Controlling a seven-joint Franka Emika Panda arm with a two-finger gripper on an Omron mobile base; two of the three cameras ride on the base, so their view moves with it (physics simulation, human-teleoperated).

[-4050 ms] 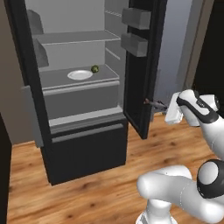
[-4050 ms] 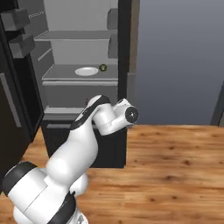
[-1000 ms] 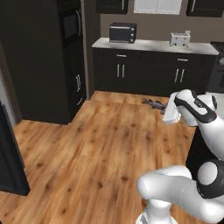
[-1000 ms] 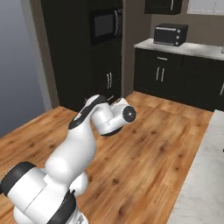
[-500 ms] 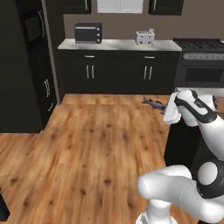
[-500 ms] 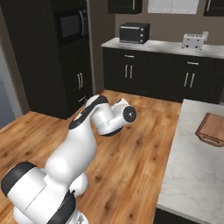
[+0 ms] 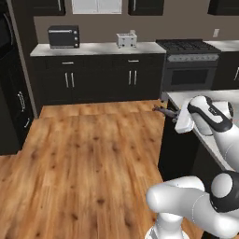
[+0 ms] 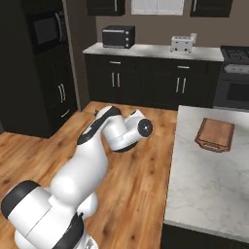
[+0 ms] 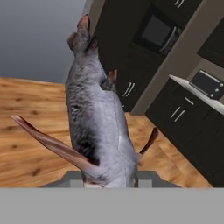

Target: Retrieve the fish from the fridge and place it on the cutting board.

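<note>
The fish [image 9: 98, 122], grey with reddish-brown fins, sticks up from my gripper [image 9: 109, 178], which is shut on its lower body. In the left base view the gripper [image 7: 164, 112] holds the small dark fish [image 7: 158, 109] out to the left of the arm, level with the far left corner of the island counter [image 7: 179, 95] and above the wooden floor. The cutting board [image 8: 215, 134], a reddish-brown slab, lies on the far part of the marble island [image 8: 204, 185], to the right of the arm. The fridge is out of view.
Black cabinets with silver handles line the back wall under a grey countertop [image 7: 93, 48] carrying a toaster oven [image 7: 63, 36] and a toaster [image 7: 126, 39]. A stove [image 7: 186, 46] stands to their right. A tall black cabinet with a microwave [image 8: 46, 30] is at left. Wooden floor [image 7: 84, 158] lies open.
The whole picture has swung as the base moved: the back cabinets slid left and the island with the cutting board came closer. The gripper stays shut on the fish.
</note>
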